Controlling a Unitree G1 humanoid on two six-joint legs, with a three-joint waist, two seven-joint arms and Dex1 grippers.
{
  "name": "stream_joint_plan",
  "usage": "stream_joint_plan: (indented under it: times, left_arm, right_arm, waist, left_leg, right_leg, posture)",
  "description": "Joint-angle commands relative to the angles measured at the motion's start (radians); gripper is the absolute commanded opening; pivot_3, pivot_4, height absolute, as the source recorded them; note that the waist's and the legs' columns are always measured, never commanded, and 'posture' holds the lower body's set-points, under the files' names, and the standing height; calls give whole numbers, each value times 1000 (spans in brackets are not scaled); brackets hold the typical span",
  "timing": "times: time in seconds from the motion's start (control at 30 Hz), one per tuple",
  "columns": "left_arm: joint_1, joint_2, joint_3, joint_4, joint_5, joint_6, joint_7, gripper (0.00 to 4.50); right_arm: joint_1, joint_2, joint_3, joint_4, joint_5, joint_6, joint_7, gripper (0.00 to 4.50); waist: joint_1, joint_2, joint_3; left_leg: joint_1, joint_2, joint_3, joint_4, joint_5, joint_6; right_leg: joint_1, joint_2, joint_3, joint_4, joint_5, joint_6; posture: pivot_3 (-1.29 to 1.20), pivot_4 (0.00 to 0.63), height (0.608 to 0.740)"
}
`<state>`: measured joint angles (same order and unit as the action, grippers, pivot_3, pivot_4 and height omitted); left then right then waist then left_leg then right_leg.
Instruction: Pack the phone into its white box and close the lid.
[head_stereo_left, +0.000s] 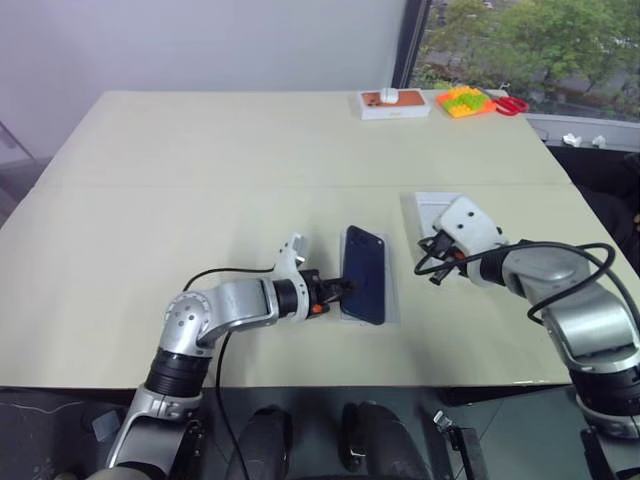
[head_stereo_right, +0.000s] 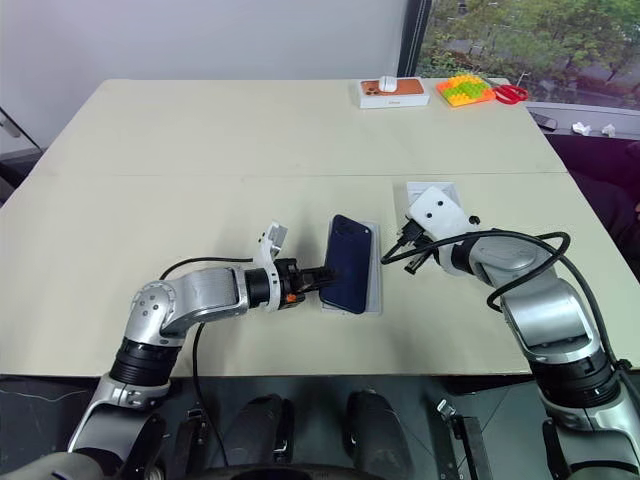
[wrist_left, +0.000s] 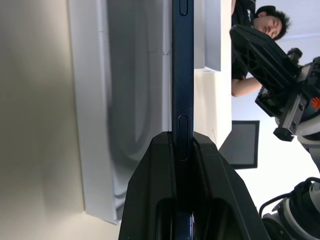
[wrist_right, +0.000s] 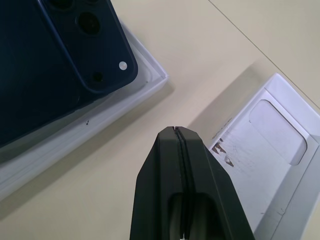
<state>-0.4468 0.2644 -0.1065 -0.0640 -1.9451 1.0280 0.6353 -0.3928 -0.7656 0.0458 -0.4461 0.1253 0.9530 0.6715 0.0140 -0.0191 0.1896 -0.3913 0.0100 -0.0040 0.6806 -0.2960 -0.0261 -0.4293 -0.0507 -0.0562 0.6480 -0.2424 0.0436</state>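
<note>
The phone (head_stereo_left: 364, 273), pinched at its near edge by our left gripper (head_stereo_left: 343, 289), hangs tilted over the white box (head_stereo_right: 375, 272); it may slip out. Our right gripper (wrist_right: 180, 134) is clenched on nothing.

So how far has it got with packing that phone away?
Midway. The left gripper holds the phone by its edge, tilted over the open white box, not yet lying flat inside. The right gripper is shut and empty. Still left: seating the phone and putting on a lid.

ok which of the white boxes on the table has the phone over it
The white box beside the left gripper, under the phone; the far orange-topped box holds none.
</note>
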Motion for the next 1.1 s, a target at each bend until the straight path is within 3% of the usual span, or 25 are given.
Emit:
stream_joint_plan:
  times: [0.03, 0.4, 0.5, 0.73, 0.93, 1.1]
  left_arm:
    - [-38, -15, -9, -4, -21, -27, -23, 41]
    - [-48, -36, -31, 24, -27, -40, -16, 41]
    - [-49, -34, -32, 23, -27, -40, -18, 1233]
    - [-41, 1, -10, 2, -27, -7, -52, 4470]
    - [-15, 115, 13, -50, -27, 73, -155, 4470]
    - [-35, 287, 62, -88, -23, 131, -303, 4470]
  right_arm:
    - [-2, -15, -26, -41, 8, -10, -10, 0]
    - [-11, -23, -24, -44, 16, -10, -14, 0]
    - [-14, -24, -21, -40, 17, -13, -15, 0]
    - [-28, -22, -15, -37, 19, -14, -17, 0]
    - [-37, -16, -11, -35, 20, -16, -19, 0]
    - [-49, -3, 3, -31, 22, -18, -24, 0]
  waist:
    - [0, 0, 0]
    - [0, 0, 0]
    - [0, 0, 0]
    - [-1, 0, 0]
    - [-1, 0, 0]
    - [-3, 0, 0]
  left_leg:
    - [0, 0, 0, 0, 0, 0]
    - [0, 0, 0, 0, 0, 0]
    - [0, 0, 0, 0, 0, 0]
    - [0, 0, 0, 0, 0, 0]
    - [1, 1, 0, 0, 0, 0]
    - [1, 2, 0, 0, 0, 0]
  right_leg:
    - [0, 0, 0, 0, 0, 0]
    - [0, 0, 0, 0, 0, 0]
    - [0, 0, 0, 0, 0, 0]
    - [0, 0, 0, 0, 0, 0]
    - [0, 3, 0, 0, 0, 0]
    - [0, 3, 0, 0, 0, 0]
  posture:
    - [0, 150, 740]
    - [0, 150, 740]
    - [0, 150, 740]
    - [0, 150, 740]
    - [0, 150, 740]
    - [0, 150, 740]
